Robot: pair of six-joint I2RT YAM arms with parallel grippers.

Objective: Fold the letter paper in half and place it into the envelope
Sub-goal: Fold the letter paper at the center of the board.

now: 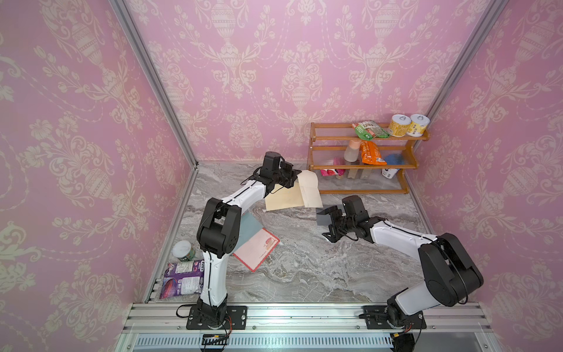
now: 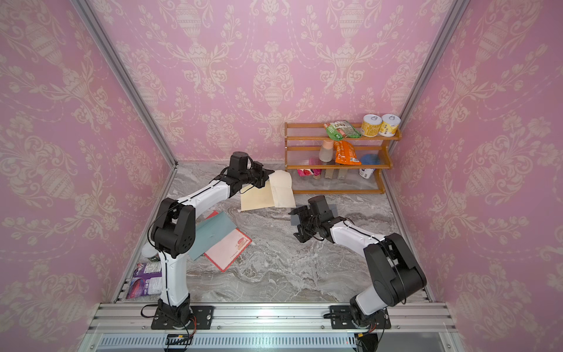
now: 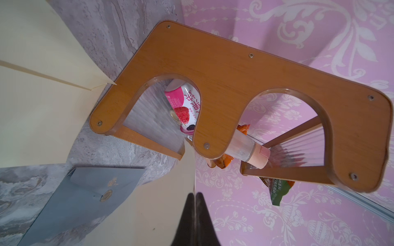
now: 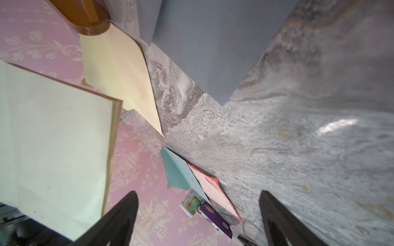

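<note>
- Two arms reach out over the worktop (image 1: 304, 268), both twd its back half.
- L tool (image 3: 194, 193): tips pressed together w/ the edge of the beige letter paper (image 1: 310, 189) pinched btwn them. Sheet is held up off the worktop nr the back edge, just by the foot of the wooden shelf (image 1: 362, 166). Can't tell if it's folded.
- Cream envelope (image 1: 281, 198) lies flat beside that sheet, which overlaps it in both top views.
- R tool (image 4: 198, 191): tips wide apart, nothing btwn them. It sits over a grey envelope (image 1: 323, 217) lying right of centre.
- Teal envelope (image 1: 248, 228) overlaps a red-bordered pink card (image 1: 259, 247) nr the left edge, partly under the L arm.
- Can (image 1: 182, 250) + purple pouch (image 1: 182, 279) at the front-left corner.
</note>
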